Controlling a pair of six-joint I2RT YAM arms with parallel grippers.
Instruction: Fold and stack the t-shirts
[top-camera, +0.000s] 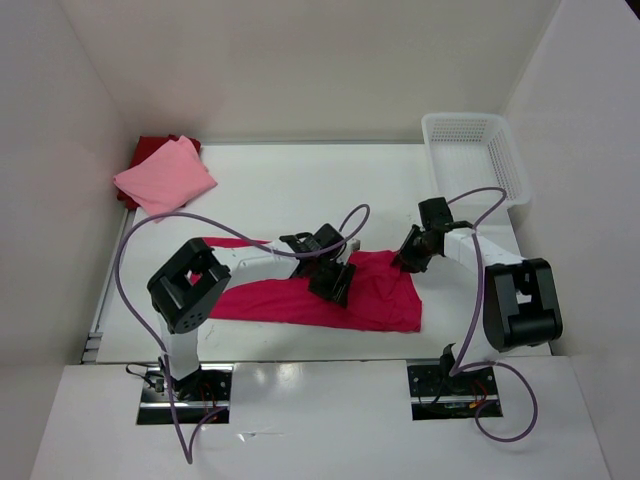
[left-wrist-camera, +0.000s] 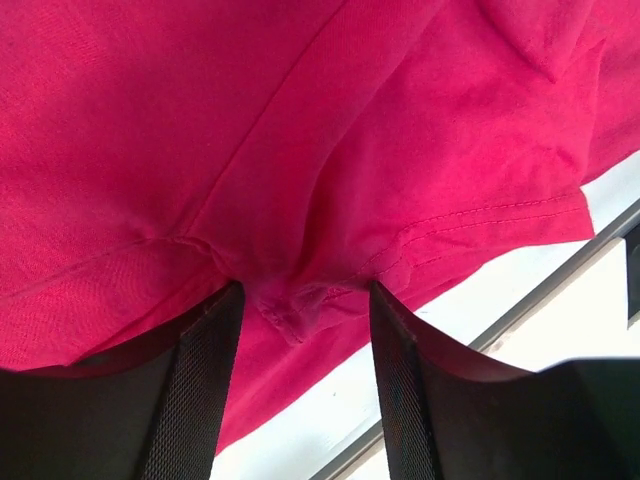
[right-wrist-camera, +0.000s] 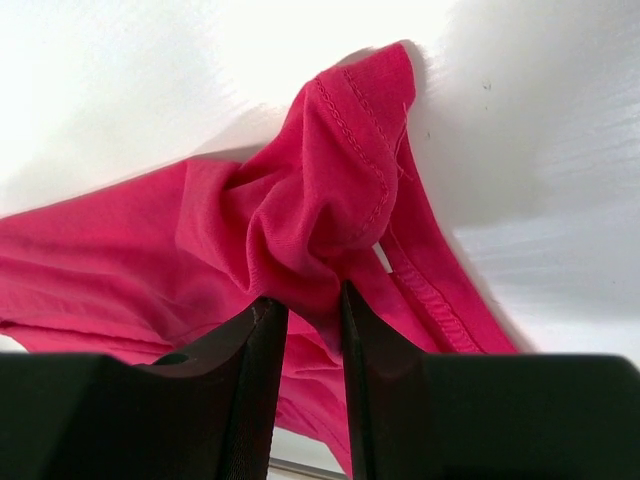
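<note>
where walls enclose it, white table (top-camera: 300, 180) bears crimson-pink t-shirt (top-camera: 385, 300)

top: overhead, far | 2 wrists: close on crimson t-shirt (top-camera: 370, 295)

Bright crimson-pink cloth t-shirt (top-camera: 375, 295) lies spread at the near middle of the white surface (top-camera: 300, 190). Far left of it: light pink folded t-shirt (top-camera: 165, 176) atop dark red t-shirt (top-camera: 152, 146). Far right: white plastic mesh basket (top-camera: 476, 150).

White table (top-camera: 280, 180): crimson shirt (top-camera: 385, 300), pink shirt (top-camera: 165, 176), mesh basket (top-camera: 475, 150).
</note>
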